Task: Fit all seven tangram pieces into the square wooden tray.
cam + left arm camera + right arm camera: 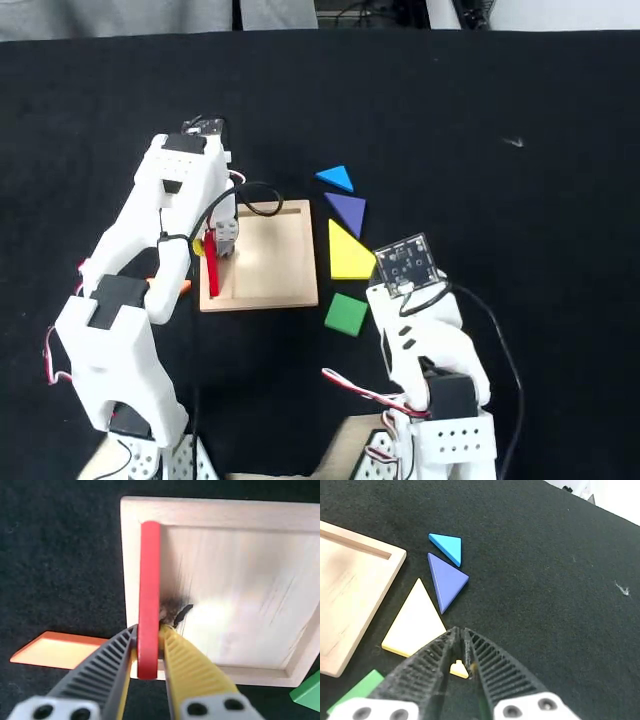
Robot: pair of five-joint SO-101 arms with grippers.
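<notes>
Red tangram piece (149, 605) stands on edge, pinched between the grey and yellow fingers of the left gripper (149, 632), jaws clamped on its near end. The piece runs along one inner wall of the square wooden tray (225, 510), and its far end looks to be touching the tray floor beside that wall. In the high view this is the tray's left side, under the left arm. The tray floor is otherwise bare wood.

Orange piece (55, 650) lies flat on the black cloth (500, 200) just outside the tray on that same side. It is possibly a parallelogram, but it is partly hidden by the arm.

Four pieces lie on the cloth off the tray's right edge:
- Light blue small triangle (336, 178), farthest back.
- Purple triangle (348, 211), just in front of it.
- Yellow large triangle (347, 255), close beside the tray rim.
- Green square (346, 314), near the tray's front right corner.

Right gripper (459, 632) has its jaws closed together and holds nothing. It hangs over the cloth at the yellow triangle's corner, a bit of yellow showing between the fingers.
</notes>
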